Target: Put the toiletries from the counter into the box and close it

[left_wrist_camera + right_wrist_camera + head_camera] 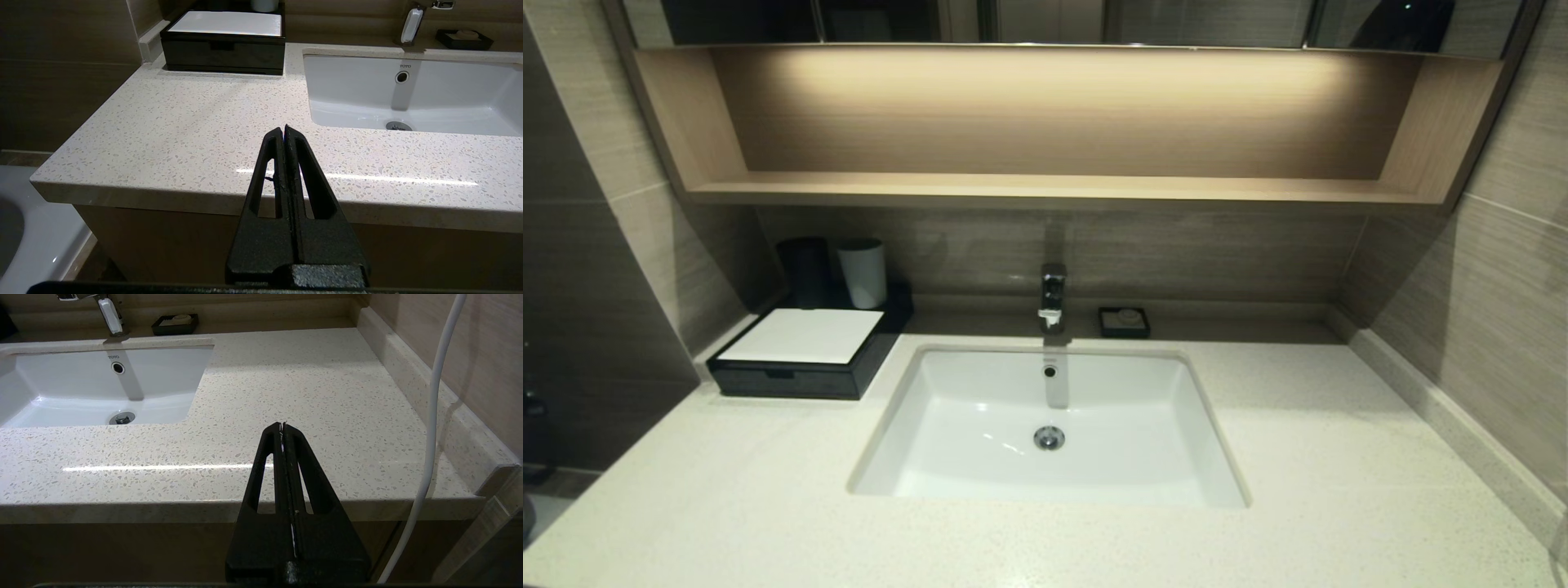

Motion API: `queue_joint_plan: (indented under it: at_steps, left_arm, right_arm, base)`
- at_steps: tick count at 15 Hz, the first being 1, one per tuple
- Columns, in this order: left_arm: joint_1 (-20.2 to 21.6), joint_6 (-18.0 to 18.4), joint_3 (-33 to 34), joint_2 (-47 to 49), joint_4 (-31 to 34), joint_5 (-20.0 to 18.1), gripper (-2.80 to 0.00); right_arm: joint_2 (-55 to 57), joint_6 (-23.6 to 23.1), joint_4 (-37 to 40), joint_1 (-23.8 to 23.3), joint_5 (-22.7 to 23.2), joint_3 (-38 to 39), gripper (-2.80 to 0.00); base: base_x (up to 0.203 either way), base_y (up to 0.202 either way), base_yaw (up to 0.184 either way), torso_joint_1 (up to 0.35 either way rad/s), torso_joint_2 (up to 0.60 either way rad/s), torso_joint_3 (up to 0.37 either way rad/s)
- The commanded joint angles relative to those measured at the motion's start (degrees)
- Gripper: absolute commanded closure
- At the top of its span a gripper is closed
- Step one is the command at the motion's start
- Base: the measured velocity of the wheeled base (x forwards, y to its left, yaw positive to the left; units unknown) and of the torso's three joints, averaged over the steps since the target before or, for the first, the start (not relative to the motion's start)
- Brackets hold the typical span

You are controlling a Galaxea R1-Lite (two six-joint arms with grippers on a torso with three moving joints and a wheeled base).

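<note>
Box [805, 351]: drawer closed, back-left of bench [1339, 457]
Left gripper [284, 130]: fingers together, off bench's front edge
Right gripper [282, 426]: likewise

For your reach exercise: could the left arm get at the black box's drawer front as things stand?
Probably yes: the left claw is shut, short of the counter edge, and bare stone lies between it and the box.

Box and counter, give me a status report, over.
Left gripper and right gripper shut, empty, off the counter's front edge. Box drawer closed, back left. Soap and two cups in view. Nothing in the way.
</note>
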Motion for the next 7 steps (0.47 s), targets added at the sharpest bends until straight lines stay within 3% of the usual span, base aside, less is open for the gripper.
queue_joint_plan:
  at_steps: [1,7]
  left_arm:
    - [0.00,-0.04,0.00,0.01,-0.04,0.00,0.00]
    - [0.00,-0.04,0.00,0.01,-0.04,0.00,0.00]
  right_arm:
    - [0.09,0.44,-0.02,0.04,0.09,0.00,0.00]
    - [0.00,0.44,-0.02,0.04,0.18,0.00,0.00]
  base:
    - [0.000,0.000,0.000,0.000,0.00,0.000]
    - [0.000,0.000,0.000,0.000,0.00,0.000]
